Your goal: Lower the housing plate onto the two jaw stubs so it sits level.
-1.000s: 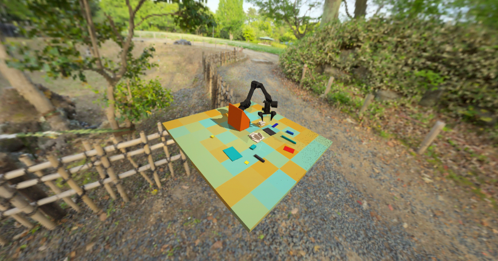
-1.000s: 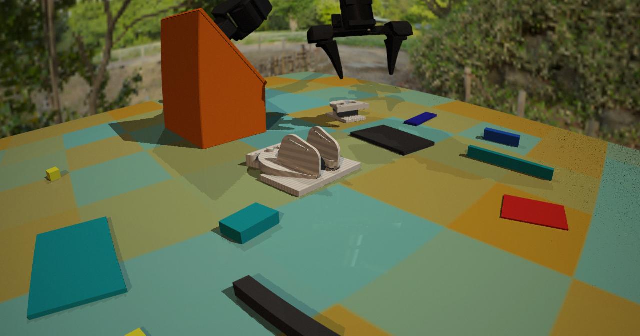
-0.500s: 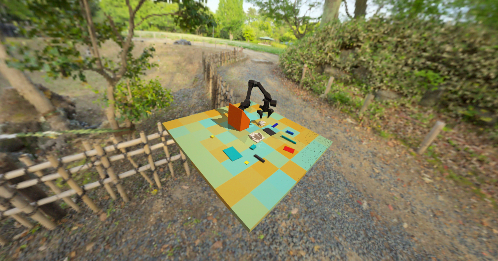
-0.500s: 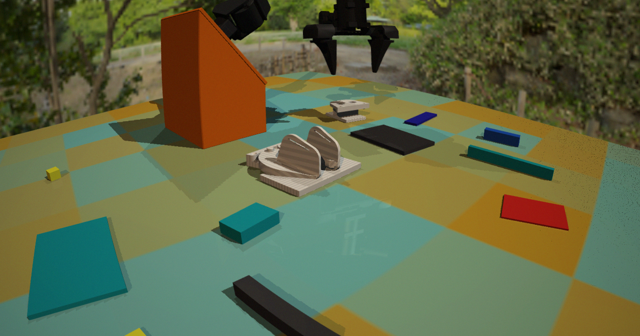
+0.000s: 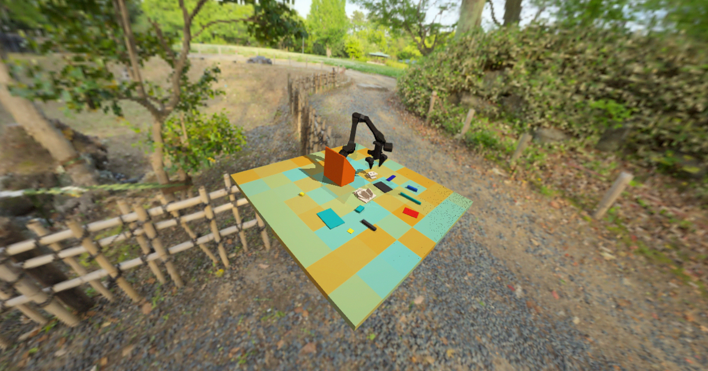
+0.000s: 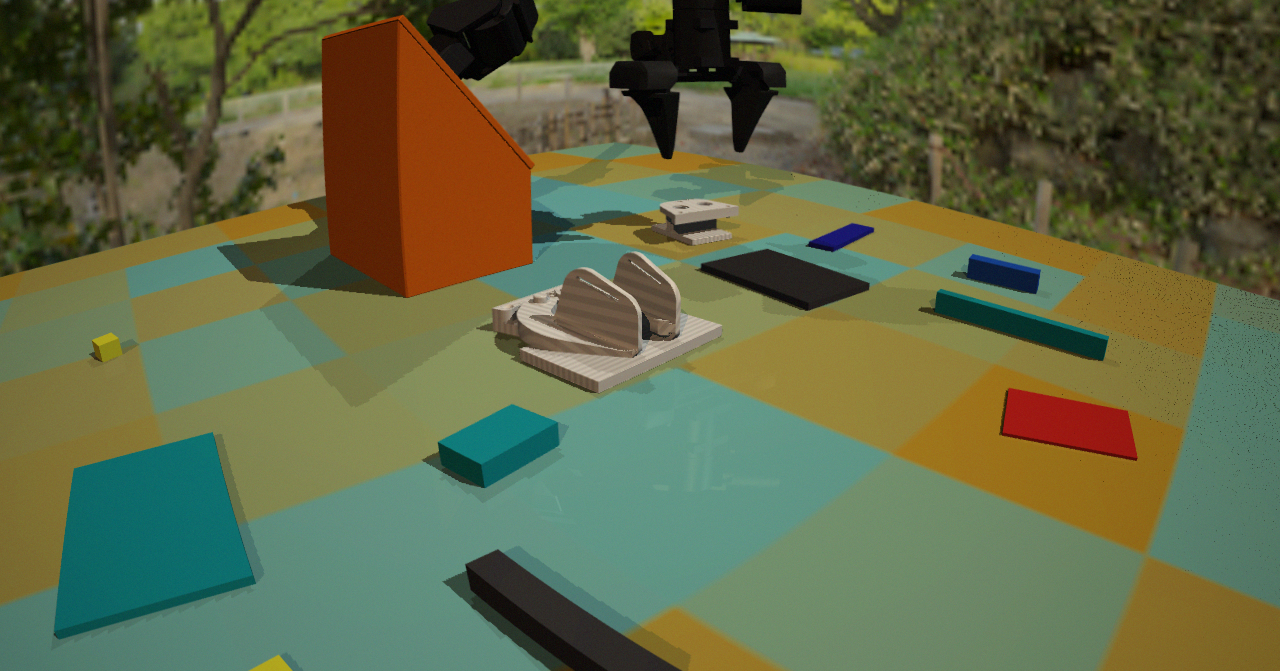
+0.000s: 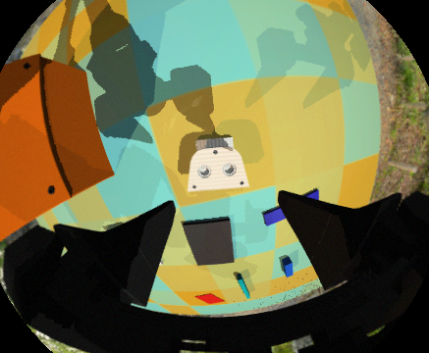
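Observation:
The pale housing plate (image 5: 372,173) (image 6: 713,211) (image 7: 217,181) lies level on a small stand with a dark middle (image 6: 701,225). Two round holes show in its top. The pale base (image 6: 663,359) sits on the table nearer the exterior camera, with two upright curved jaws on it, a near jaw (image 6: 595,311) and a far jaw (image 6: 650,289). The jaw stubs are hard to make out, and the base is not seen in the wrist view. My gripper (image 5: 376,167) (image 6: 704,154) (image 7: 226,202) is open and empty, high above the housing plate, pointing down.
A tall orange wedge-shaped block (image 5: 338,167) (image 6: 429,183) (image 7: 72,132) stands left of the housing plate. A black slab (image 6: 785,278) (image 7: 211,242) lies between plate and base, off to the right. Blue bars, a teal bar (image 6: 1020,324), a red tile (image 6: 1067,423) and teal blocks lie around.

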Controlling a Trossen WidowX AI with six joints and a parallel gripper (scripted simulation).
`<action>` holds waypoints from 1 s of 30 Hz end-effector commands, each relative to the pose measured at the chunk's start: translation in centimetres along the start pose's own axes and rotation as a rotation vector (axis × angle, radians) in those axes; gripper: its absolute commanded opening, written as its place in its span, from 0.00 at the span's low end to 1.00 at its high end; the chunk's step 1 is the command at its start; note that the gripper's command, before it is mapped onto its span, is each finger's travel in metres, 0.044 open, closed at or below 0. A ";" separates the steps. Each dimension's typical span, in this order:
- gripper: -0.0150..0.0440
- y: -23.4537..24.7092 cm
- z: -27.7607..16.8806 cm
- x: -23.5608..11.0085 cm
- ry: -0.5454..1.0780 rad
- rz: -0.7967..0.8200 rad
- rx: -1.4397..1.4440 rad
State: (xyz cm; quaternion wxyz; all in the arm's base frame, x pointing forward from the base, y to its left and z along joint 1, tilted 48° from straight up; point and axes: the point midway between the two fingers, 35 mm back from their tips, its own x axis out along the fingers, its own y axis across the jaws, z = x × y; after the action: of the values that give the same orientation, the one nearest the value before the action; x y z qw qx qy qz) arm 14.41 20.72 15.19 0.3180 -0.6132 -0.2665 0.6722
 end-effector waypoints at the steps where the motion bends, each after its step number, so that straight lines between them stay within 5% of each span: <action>1: 1.00 0.5 0.4 2.3 -0.009 0.009 0.012; 30: 1.00 0.5 0.4 4.5 -0.010 0.008 0.012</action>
State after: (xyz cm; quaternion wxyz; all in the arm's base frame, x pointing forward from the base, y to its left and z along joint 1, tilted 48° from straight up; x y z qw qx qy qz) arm 13.88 23.72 12.42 0.3170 -0.6095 -0.2668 0.6759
